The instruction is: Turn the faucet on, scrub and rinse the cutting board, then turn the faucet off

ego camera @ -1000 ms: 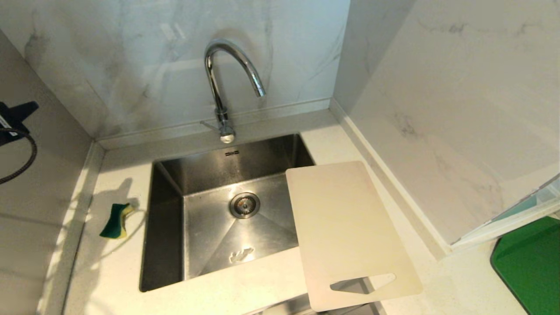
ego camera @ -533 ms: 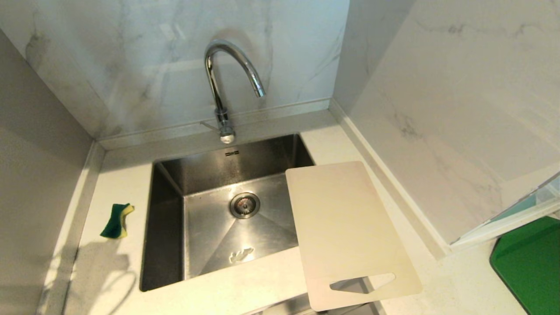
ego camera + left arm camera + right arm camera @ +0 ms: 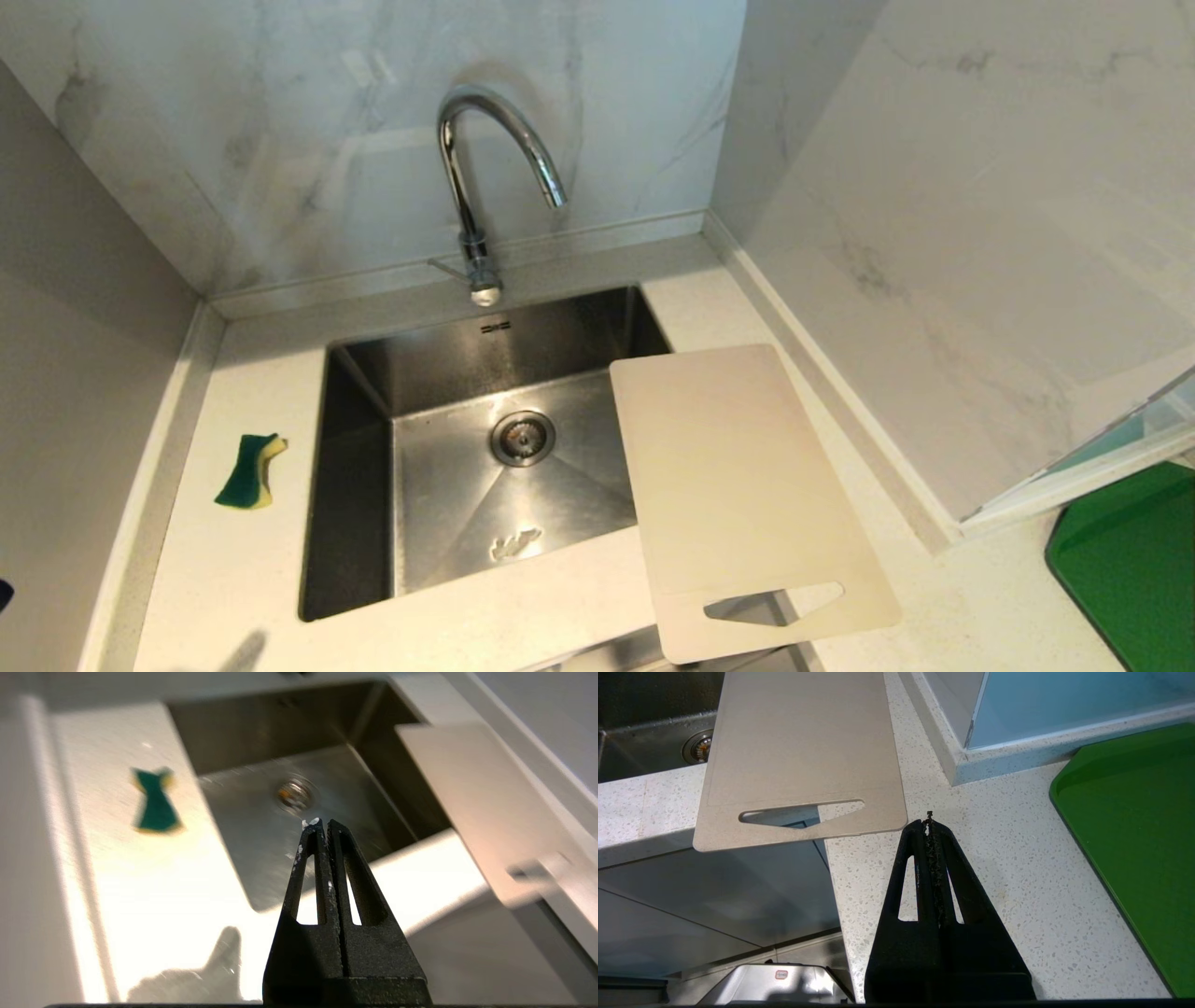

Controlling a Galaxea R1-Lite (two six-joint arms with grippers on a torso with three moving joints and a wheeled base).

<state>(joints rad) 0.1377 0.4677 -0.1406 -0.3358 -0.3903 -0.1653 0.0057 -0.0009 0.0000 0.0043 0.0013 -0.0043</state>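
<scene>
The chrome faucet stands behind the sink, its thin lever pointing left; no water shows at the spout. The cream cutting board lies flat over the sink's right rim, handle cutout toward me. My left gripper is shut and empty, well above the counter's front edge left of the sink, pointing at the drain. The cutting board lies off to its right. My right gripper is shut and empty, parked above the counter just beside the handle corner of the cutting board.
A green and yellow sponge lies on the counter left of the sink, also seen as the sponge from the left wrist. A dark green board sits at the far right. Marble walls close in behind and on the right.
My left arm, seen high at the left edge a second ago, has dropped out of the head view; its shadow slid toward the counter's near edge. The board, sponge and faucet stay put.
</scene>
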